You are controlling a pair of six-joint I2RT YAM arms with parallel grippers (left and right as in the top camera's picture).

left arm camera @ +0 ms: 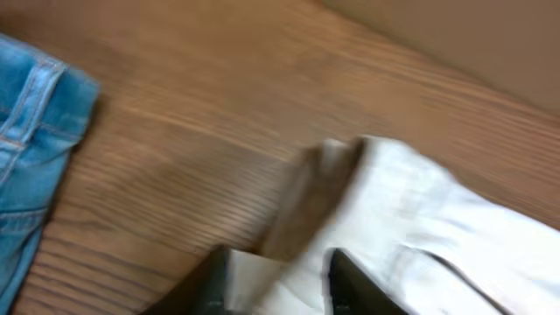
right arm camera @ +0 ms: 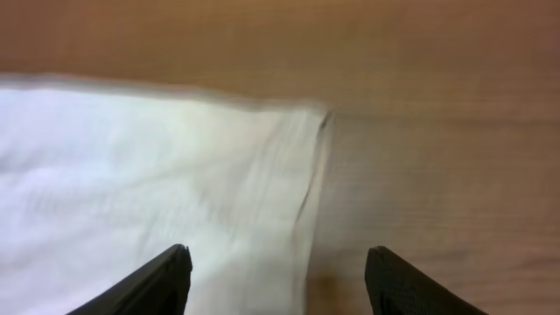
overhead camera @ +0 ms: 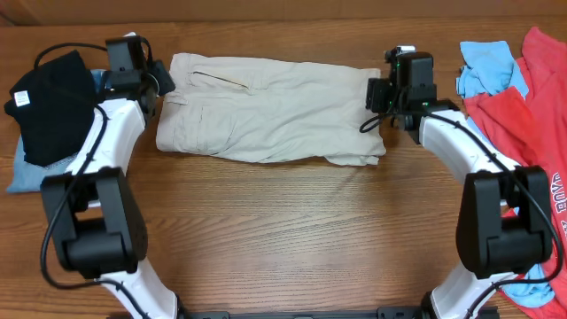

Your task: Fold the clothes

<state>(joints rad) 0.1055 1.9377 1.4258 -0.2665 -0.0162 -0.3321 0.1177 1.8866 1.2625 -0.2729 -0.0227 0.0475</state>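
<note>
Because the trousers (overhead camera: 266,106) are soft, light cotton, I expect them to sag and drape from any single hold rather than keep their shape. They should fold easily but shift if dragged. They lie flat as a broad pale rectangle on the far middle of the surface (overhead camera: 283,230), stretched between my two arms, with the pocketed end toward my left.

My left gripper (left arm camera: 280,284) sits over that left end with its jaws a little apart and cloth showing in the gap. The view is blurred, so I cannot tell whether any fabric is touched. My right gripper (right arm camera: 280,280) hangs over the right end with its jaws wide apart and clamped on nothing, and the hem corner lies just ahead between them.

For the next fold I would pinch the layered edges at both ends together. The thicker seams there should give firmer purchase than the thin middle. A blue denim piece (left arm camera: 35,131) lies well apart to the left.
</note>
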